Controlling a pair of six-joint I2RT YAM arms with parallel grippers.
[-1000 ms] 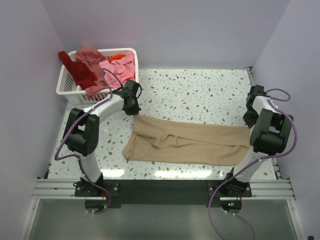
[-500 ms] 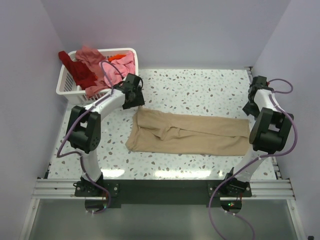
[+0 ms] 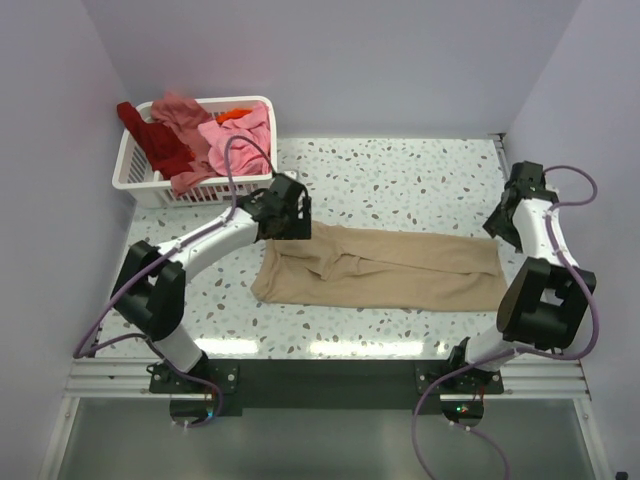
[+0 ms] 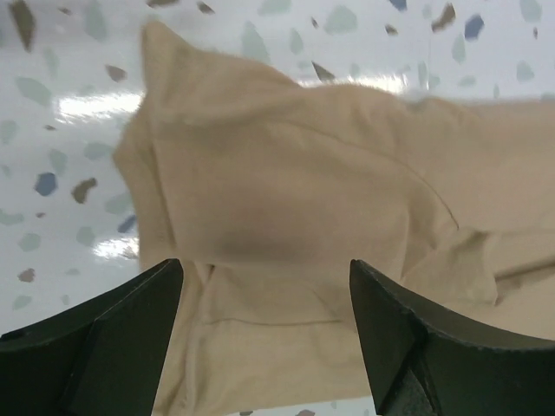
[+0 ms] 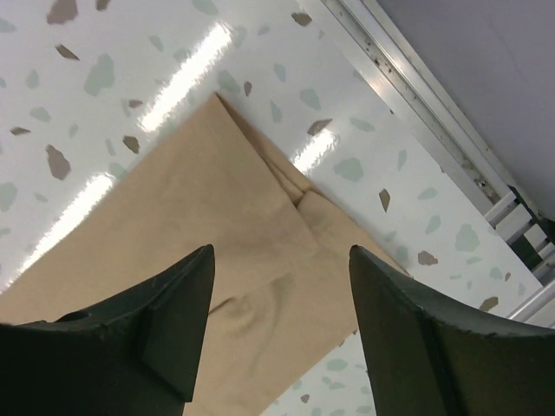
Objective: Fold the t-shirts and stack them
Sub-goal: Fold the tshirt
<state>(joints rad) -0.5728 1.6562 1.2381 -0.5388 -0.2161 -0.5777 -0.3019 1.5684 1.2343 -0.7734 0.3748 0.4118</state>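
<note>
A large tan t-shirt (image 3: 390,270) lies flat on the speckled table as a long folded band running left to right. My left gripper (image 3: 289,222) hovers over its left end, open, with only tan cloth (image 4: 286,208) under the wide gap between its fingers (image 4: 264,269). At the shirt's right end my right gripper (image 3: 512,214) is also open, above the cloth's corner (image 5: 225,225), and holds nothing (image 5: 281,253). Pink (image 3: 236,136), dark red (image 3: 160,148), salmon (image 3: 178,108) and orange (image 3: 236,114) t-shirts are heaped in the basket.
The white slatted basket (image 3: 134,176) stands at the table's back left corner, just behind my left arm. A metal rail (image 5: 434,113) runs along the table's right edge near my right gripper. Purple walls close in on three sides.
Both grippers have opened and let go of the tan shirt, which now lies flatter and a little farther back. My left gripper has moved right and nearer; the right has shifted slightly back.
</note>
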